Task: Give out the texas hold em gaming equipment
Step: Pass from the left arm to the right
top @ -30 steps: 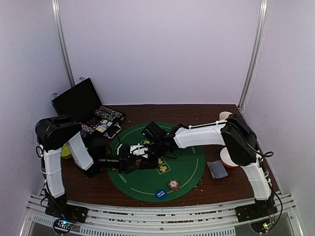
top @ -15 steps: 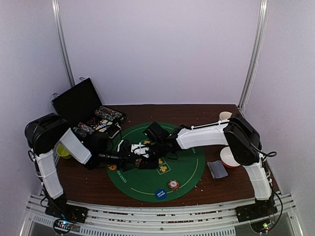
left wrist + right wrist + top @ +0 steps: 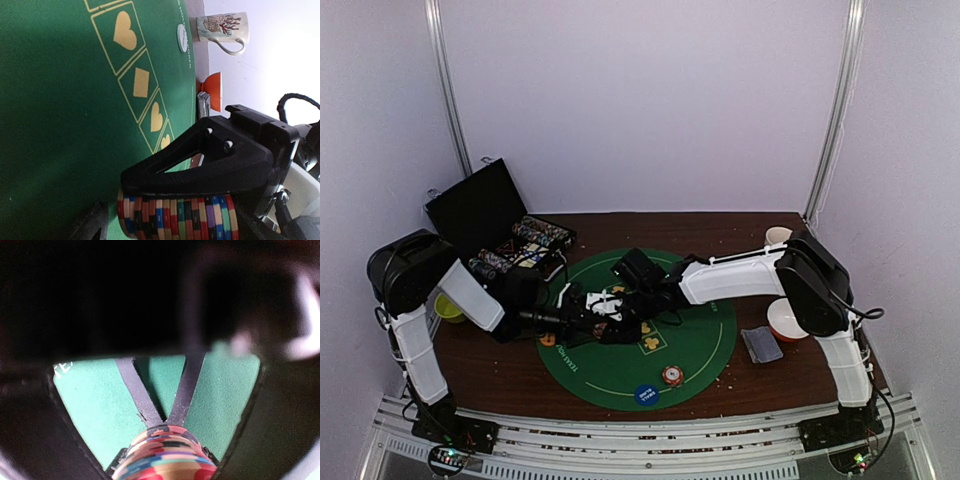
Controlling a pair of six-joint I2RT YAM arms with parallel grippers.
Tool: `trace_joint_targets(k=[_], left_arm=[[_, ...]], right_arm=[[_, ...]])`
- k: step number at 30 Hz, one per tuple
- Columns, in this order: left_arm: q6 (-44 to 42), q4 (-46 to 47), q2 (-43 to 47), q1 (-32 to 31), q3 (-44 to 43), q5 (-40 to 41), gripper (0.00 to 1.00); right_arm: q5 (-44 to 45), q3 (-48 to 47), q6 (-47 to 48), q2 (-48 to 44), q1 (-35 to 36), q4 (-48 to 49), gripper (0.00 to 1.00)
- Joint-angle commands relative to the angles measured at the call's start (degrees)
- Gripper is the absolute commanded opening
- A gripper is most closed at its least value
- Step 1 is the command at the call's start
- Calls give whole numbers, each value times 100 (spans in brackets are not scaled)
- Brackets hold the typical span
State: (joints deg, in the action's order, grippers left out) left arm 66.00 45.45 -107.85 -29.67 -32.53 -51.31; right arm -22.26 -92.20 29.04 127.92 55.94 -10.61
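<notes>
Poker chip stack (image 3: 177, 217): lay sideways as a roll, clamped in the narrowly parted right pincer (image 3: 610, 318) over the green mat (image 3: 705, 335). Met there the left pincer (image 3: 582, 318), spread wide around the roll, its visible finger (image 3: 92, 225) apart from the roll's end. Further out sat a chip pile (image 3: 672, 375) and blue disc (image 3: 646, 394) at the mat's near edge, cards (image 3: 761, 345) on the counter (image 3: 720, 225) beside a bowl (image 3: 786, 320).

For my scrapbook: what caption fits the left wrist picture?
Right gripper holding a rainbow chip stack, green card mat behind.
</notes>
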Motion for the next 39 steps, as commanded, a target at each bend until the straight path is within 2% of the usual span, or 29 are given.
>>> trace_joint_targets(k=[1,8,17,28,39], left_arm=[[-124,521,71,26,-95,-92,84],[411,1608,-122,26,173,-170,91],[397,1586,-147,26,223,-135,98],[383,1565,-135,62,235,-129,98],[403,1935,-46,137,330,-212,98]], right_arm=[[379,129,-177,168,70,-372,7],[486,242,-231,160,111,-286,7],[572,281,-277,152,102,-275,7],[644,300,-249,198,69,-341,6],[648,354,-260,211,40,-311,6]])
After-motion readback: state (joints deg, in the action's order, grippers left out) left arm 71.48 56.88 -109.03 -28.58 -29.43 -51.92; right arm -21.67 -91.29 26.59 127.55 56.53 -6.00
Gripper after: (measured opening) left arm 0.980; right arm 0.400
